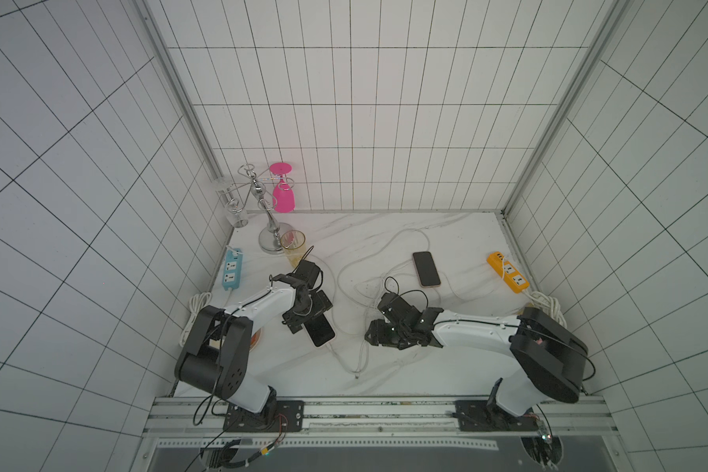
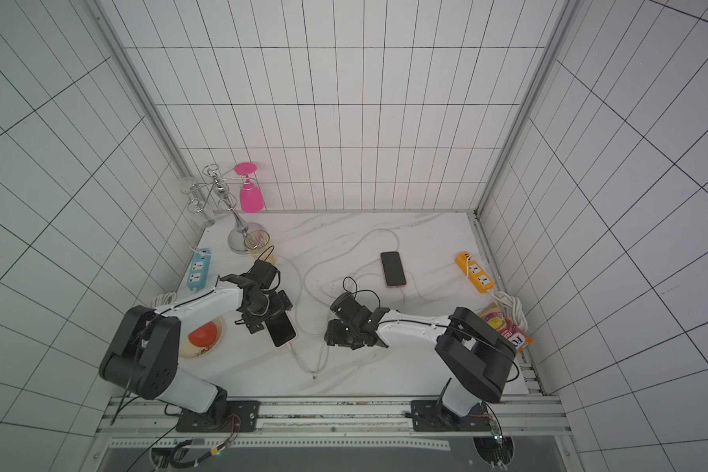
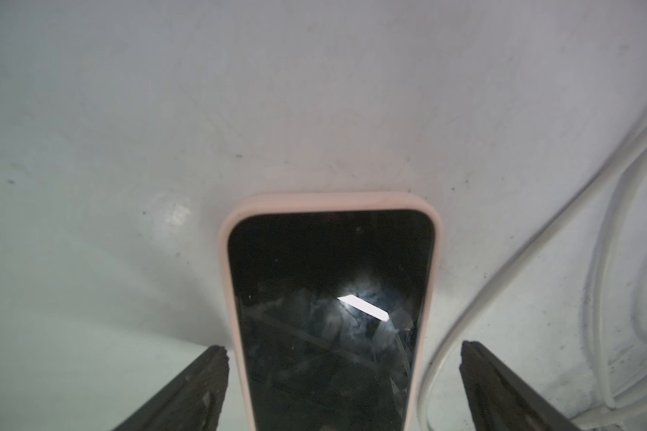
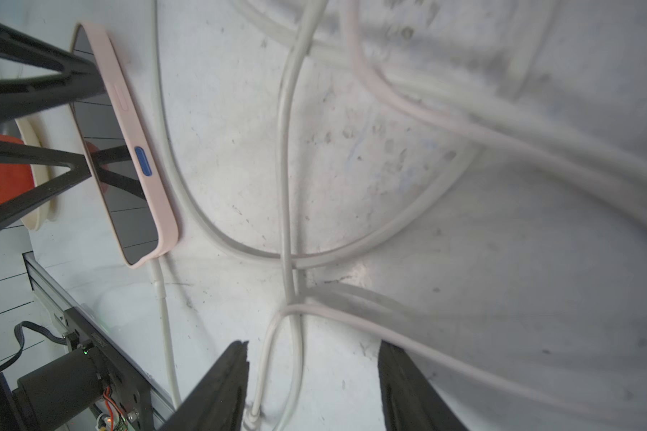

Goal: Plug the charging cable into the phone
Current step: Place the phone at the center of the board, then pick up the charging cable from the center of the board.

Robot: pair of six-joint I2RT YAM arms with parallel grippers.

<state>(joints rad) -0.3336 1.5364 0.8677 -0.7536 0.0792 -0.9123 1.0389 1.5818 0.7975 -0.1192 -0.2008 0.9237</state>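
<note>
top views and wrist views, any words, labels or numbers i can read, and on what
"FRU", partly hidden, on the snack packet.
Print on the black bracket: too blurred to read.
Blue power strip, orange power strip: markings too small.

Robot test cell in a lab, dressed as a home counter. White wall panels printed with a black grid (image 1: pixel 344 122) enclose three sides of a white marble-patterned tabletop (image 1: pixel 405 367). Two white-and-black robot arms (image 1: pixel 262 296) are bolted to a bare aluminium rail (image 1: pixel 385 410) along the front, with wiring exposed. Household props are scattered about: a chrome stemware rack (image 1: pixel 271 237) holding a pink plastic goblet (image 1: pixel 283 198), a blue power strip (image 1: pixel 232 271), an orange power strip (image 1: pixel 507 273), a black-screened phone in a pale pink case (image 1: pixel 426 269) and loose white charging cables (image 4: pixel 286 149).
</note>
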